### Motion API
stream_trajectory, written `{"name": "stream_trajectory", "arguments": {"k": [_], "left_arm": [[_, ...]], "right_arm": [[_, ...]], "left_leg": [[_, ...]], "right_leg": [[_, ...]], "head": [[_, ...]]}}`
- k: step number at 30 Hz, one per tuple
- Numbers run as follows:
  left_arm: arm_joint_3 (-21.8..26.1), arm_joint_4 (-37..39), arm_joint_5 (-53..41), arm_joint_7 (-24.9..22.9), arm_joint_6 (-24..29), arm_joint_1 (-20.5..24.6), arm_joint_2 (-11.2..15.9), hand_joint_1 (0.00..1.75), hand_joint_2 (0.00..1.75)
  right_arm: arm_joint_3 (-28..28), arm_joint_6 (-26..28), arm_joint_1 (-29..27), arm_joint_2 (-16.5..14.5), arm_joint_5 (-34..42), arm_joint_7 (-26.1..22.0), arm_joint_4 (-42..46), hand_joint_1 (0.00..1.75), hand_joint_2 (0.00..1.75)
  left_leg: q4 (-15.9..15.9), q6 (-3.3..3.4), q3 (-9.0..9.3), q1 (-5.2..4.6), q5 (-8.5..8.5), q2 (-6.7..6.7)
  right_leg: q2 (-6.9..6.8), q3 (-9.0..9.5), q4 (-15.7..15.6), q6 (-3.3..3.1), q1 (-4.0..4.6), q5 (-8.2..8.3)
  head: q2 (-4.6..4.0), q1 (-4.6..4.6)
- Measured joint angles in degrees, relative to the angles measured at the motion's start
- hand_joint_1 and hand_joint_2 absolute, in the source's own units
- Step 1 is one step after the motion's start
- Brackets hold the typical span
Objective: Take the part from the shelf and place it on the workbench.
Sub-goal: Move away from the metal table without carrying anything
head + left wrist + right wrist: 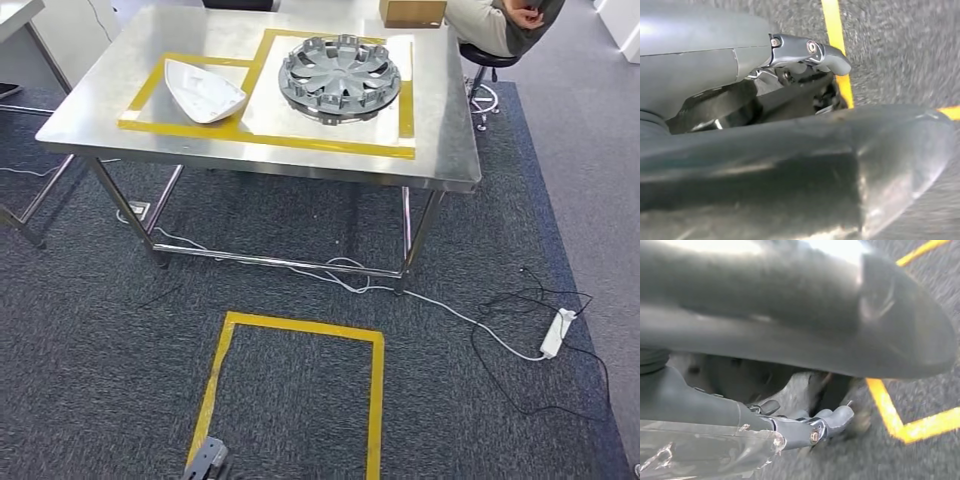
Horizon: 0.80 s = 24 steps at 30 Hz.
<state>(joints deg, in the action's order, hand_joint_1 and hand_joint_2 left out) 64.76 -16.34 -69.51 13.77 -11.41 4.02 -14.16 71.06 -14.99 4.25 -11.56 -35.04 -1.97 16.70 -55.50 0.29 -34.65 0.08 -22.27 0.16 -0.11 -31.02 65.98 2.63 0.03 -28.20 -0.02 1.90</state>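
Both hands, the left hand (791, 65) and right hand (806, 427), grip a long dark part (828, 165), fingers wrapped around it, low over the carpet by the yellow floor square (302, 390). The worktop (445, 150) stands ahead; a level carry seems wise, aiming beside the hubcap (340, 78) and white cover (202, 90).

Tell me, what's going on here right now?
The robot faces the workbench from behind a yellow floor square. A white part and a grey wheel cover lie in its taped zones. The left hand and right hand hang low over the carpet; whether they hold anything is unclear.
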Motion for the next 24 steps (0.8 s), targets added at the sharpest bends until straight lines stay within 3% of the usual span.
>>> {"name": "stream_trajectory", "arguments": {"k": [1,2,3,5,6,8,9,10,11,12,13,14,15,16,17,18,19,21,22,24], "left_arm": [[1.08,0.05,2.21,0.15,-0.41,0.05,0.81,0.00,0.00],[2.30,0.12,3.95,0.20,-1.05,0.11,1.81,0.00,0.00],[3.48,0.18,5.07,0.20,-1.71,0.17,2.68,0.00,0.00],[5.17,0.23,5.42,0.46,-2.43,0.12,4.49,0.00,0.00],[5.58,0.25,5.23,0.80,-2.36,0.00,5.14,0.00,0.00],[6.13,0.29,5.15,1.58,-1.97,-0.23,5.95,0.00,0.00],[6.39,0.31,5.21,1.85,-1.76,-0.27,6.13,0.00,0.00],[6.61,0.33,5.24,2.00,-1.63,-0.23,6.24,0.00,0.00],[6.74,0.34,5.25,2.09,-1.55,-0.17,6.33,0.00,0.00],[6.80,0.36,5.21,2.14,-1.50,-0.14,6.39,0.00,0.00],[6.85,0.38,5.08,2.06,-1.46,-0.13,6.47,0.00,0.00],[6.90,0.39,4.91,1.75,-1.41,-0.12,6.57,0.00,0.00],[6.94,0.40,4.68,1.27,-1.36,-0.08,6.71,0.00,0.00],[6.95,0.41,4.42,0.75,-1.25,-0.02,6.83,0.00,0.00],[6.95,0.42,4.17,0.27,-1.03,0.10,6.89,0.00,0.00],[6.94,0.44,3.88,-0.09,-0.65,0.21,6.81,0.00,0.00],[6.92,0.48,3.64,-0.31,-0.10,0.25,6.65,0.00,0.00],[6.91,0.55,3.28,-0.65,1.22,0.10,6.05,0.00,0.00],[6.91,0.56,3.16,-0.72,1.73,0.00,5.82,0.00,0.00],[6.91,0.58,2.95,-0.76,2.25,-0.09,5.44,0.00,0.00]], "right_arm": [[0.44,-1.05,0.28,0.03,1.28,-0.08,0.00,0.00,0.00],[1.01,-1.82,0.54,0.07,2.28,-0.17,0.00,0.00,0.00],[1.55,-2.15,0.72,0.08,2.86,-0.27,0.00,0.00,0.00],[2.22,-2.03,0.72,0.12,2.67,-0.45,0.00,0.00,0.00],[2.34,-1.74,0.68,0.16,2.30,-0.58,0.00,0.00,0.00],[2.39,-1.27,0.63,0.26,1.80,-0.84,0.00,0.00,0.00],[2.40,-1.19,0.62,0.30,1.71,-0.92,0.00,0.00,0.00],[2.41,-1.17,0.62,0.31,1.64,-0.96,0.00,0.00,0.00],[2.42,-1.17,0.61,0.31,1.59,-0.98,0.00,0.00,0.00],[2.43,-1.17,0.60,0.32,1.56,-1.02,0.00,0.00,0.00],[2.44,-1.17,0.59,0.33,1.50,-1.08,0.00,0.00,0.00],[2.44,-1.17,0.59,0.34,1.37,-1.16,0.00,0.00,0.00],[2.45,-1.16,0.59,0.36,1.21,-1.26,0.00,0.00,0.00],[2.44,-1.09,0.59,0.38,1.00,-1.41,0.00,0.00,0.00],[2.43,-0.80,0.62,0.41,0.72,-1.70,0.00,0.00,0.00],[2.37,-0.18,0.68,0.44,0.34,-2.17,0.03,0.00,0.00],[2.28,0.77,0.71,0.51,-0.15,-2.73,0.10,0.00,0.00],[1.99,3.29,0.53,0.75,-1.36,-3.80,0.29,0.00,0.00],[1.86,4.24,0.33,0.87,-1.81,-4.07,0.37,0.00,0.00],[1.68,5.18,0.11,1.02,-2.33,-4.25,0.41,0.00,0.00]], "left_leg": [[-0.04,-0.30,-0.53,-0.04,0.71,0.00],[0.06,-0.63,-0.82,-0.01,1.41,0.02],[0.19,-1.00,-0.97,0.06,2.11,0.06],[0.48,-1.74,-1.27,0.24,2.98,0.04],[-0.08,-2.07,-1.66,0.29,1.92,0.00],[-4.46,-2.55,-3.03,0.34,-3.83,-0.07],[-8.20,-2.72,-3.88,0.35,-7.20,-0.07],[-12.13,-2.85,-4.56,0.35,-9.43,-0.07],[-15.24,-2.93,-4.86,0.35,-9.78,-0.07],[-17.07,-2.97,-4.59,0.35,-8.53,-0.07],[-17.32,-2.94,-3.63,0.35,-6.25,-0.07],[-15.76,-2.84,-1.76,0.35,-4.02,-0.07],[-12.58,-2.66,1.15,0.33,-3.21,-0.13],[-8.08,-2.41,4.58,0.31,-3.80,-0.30],[-3.57,-2.10,7.62,0.28,-5.44,-0.43],[-0.36,-1.76,9.58,0.22,-7.05,-0.53],[1.45,-1.39,10.28,0.17,-7.90,-0.48],[1.60,-0.50,9.75,0.24,-7.62,0.19],[1.61,-0.08,9.48,0.31,-7.22,0.58],[1.61,0.44,8.78,0.39,-6.40,1.27]], "right_leg": [[0.07,3.55,-4.95,-0.27,0.12,-0.65],[0.14,5.96,-8.70,-0.48,0.30,-1.53],[0.19,7.14,-10.94,-0.69,0.51,-2.25],[0.06,6.22,-11.37,-1.40,0.65,-1.46],[-0.05,5.53,-11.33,-1.98,0.60,-0.81],[-0.24,3.88,-11.36,-2.91,0.45,0.85],[-0.24,2.92,-11.33,-3.14,0.49,1.69],[-0.24,1.91,-11.29,-3.18,0.53,2.49],[-0.24,0.86,-11.22,-3.15,0.56,3.25],[-0.24,-0.32,-11.10,-3.09,0.58,3.98],[-0.24,-1.46,-10.93,-2.99,0.58,4.66],[-0.24,-2.55,-10.67,-2.86,0.58,5.35],[-0.13,-3.51,-10.36,-2.66,0.59,5.95],[0.08,-4.33,-9.95,-2.41,0.67,6.42],[0.28,-5.05,-9.52,-2.09,0.77,6.93],[0.49,-5.60,-9.25,-1.79,0.85,7.50],[0.66,-6.02,-9.09,-1.50,0.90,8.07],[0.76,-6.86,-8.50,-0.86,0.72,8.15],[0.76,-7.55,-6.89,-0.45,0.57,6.87],[0.61,-9.94,-0.16,0.38,0.31,2.31]], "head": [[0.00,0.02],[0.00,0.04],[0.00,-0.04],[0.00,-0.15],[0.00,-0.15],[0.00,0.16],[0.00,0.29],[0.00,0.37],[0.00,0.38],[0.00,0.39],[0.00,0.39],[0.00,0.39],[0.00,0.42],[0.00,0.41],[0.00,0.41],[0.00,0.37],[0.00,0.37],[0.00,0.34],[0.00,0.29],[0.00,0.05]]}}
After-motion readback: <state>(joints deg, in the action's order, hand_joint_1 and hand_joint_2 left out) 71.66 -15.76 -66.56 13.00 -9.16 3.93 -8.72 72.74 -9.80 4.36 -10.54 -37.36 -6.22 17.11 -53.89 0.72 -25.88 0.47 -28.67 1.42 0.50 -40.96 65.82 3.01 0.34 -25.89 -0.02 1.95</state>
